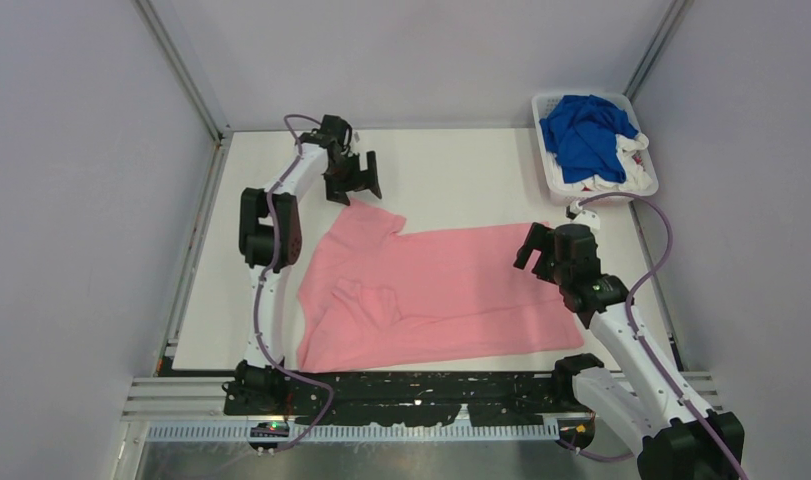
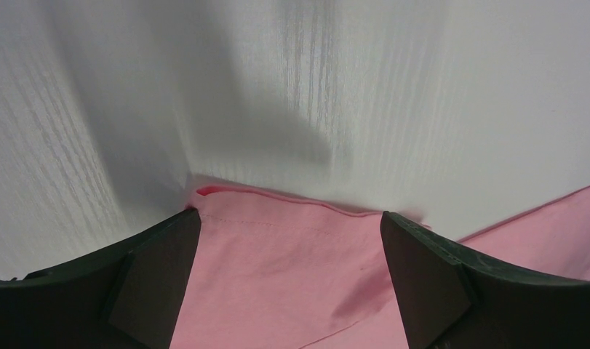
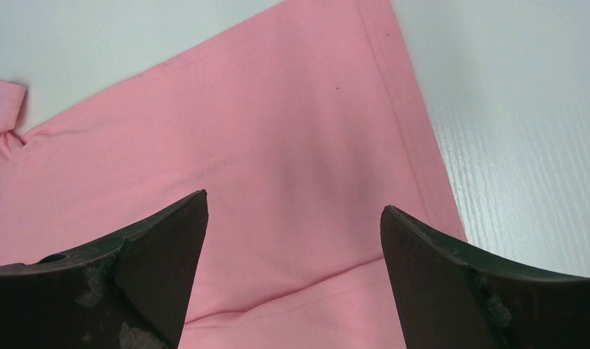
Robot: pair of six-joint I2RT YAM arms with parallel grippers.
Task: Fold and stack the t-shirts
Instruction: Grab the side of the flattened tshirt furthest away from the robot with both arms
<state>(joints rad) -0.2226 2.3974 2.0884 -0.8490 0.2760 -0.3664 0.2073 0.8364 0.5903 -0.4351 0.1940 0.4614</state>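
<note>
Cloth: pink t-shirt (image 1: 431, 290) lay spread on the table (image 1: 451, 170), toward its near edge.
Left gripper (image 1: 356, 190): jaws spread wide over the sleeve edge toward the far left corner, holding nothing.
Right gripper (image 1: 533, 252): jaws spread above the shirt's right hem.
Basket (image 1: 601, 192): far right corner, blue t-shirt (image 1: 584, 135) atop white t-shirts (image 1: 631, 170).

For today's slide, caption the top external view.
Left gripper and right gripper, open, flank a spread pink t-shirt; blue shirt lies in the basket.
</note>
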